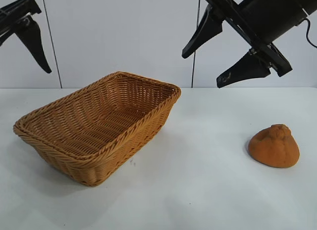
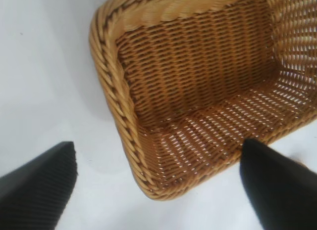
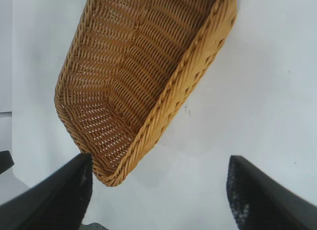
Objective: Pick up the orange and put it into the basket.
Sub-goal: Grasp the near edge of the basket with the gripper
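exterior view: orange [image 1: 274, 146] sits on the table [image 1: 208, 190], well right of the empty basket [image 1: 99, 128].
right gripper [image 1: 210, 62] hangs spread above; left gripper [image 2: 158, 183] spread, moving over the basket. orange looks light, firm, rough-skinned; grip its lower flanks.

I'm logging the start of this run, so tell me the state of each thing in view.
Dull orange-brown bumpy orange: resting on the table, untouched.
Tan woven wicker basket: upright, empty.
Left gripper: open, raised over the basket.
Right gripper: open, raised, holding nothing.
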Controlling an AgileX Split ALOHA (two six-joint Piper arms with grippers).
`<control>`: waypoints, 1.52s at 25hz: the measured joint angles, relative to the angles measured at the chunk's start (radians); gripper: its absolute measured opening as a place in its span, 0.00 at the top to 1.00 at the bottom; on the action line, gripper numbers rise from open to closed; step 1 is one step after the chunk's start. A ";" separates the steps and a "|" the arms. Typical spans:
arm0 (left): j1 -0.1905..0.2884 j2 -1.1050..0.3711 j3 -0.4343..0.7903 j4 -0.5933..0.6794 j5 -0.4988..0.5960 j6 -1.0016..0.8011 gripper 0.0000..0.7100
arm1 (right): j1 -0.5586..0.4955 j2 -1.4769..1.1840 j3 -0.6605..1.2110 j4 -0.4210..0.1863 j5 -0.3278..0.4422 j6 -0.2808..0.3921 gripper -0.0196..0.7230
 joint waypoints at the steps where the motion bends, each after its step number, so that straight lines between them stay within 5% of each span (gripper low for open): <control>1: 0.000 0.000 0.009 0.000 -0.009 -0.004 0.11 | 0.000 0.000 0.000 0.000 0.000 0.001 0.28; 26: 0.000 0.397 0.018 -0.038 -0.206 0.002 0.14 | 0.000 0.000 0.000 -0.003 0.000 0.002 0.28; 29: 0.000 0.399 0.018 -0.038 -0.213 0.002 0.26 | 0.000 0.000 0.000 -0.003 0.000 0.002 0.28; 35: 0.000 0.399 0.017 -0.042 -0.223 -0.003 0.84 | 0.000 0.000 0.000 -0.003 0.000 0.002 0.28; 38: 0.000 0.399 0.016 -0.049 -0.228 -0.002 0.88 | 0.000 0.000 0.000 -0.003 0.000 0.002 0.28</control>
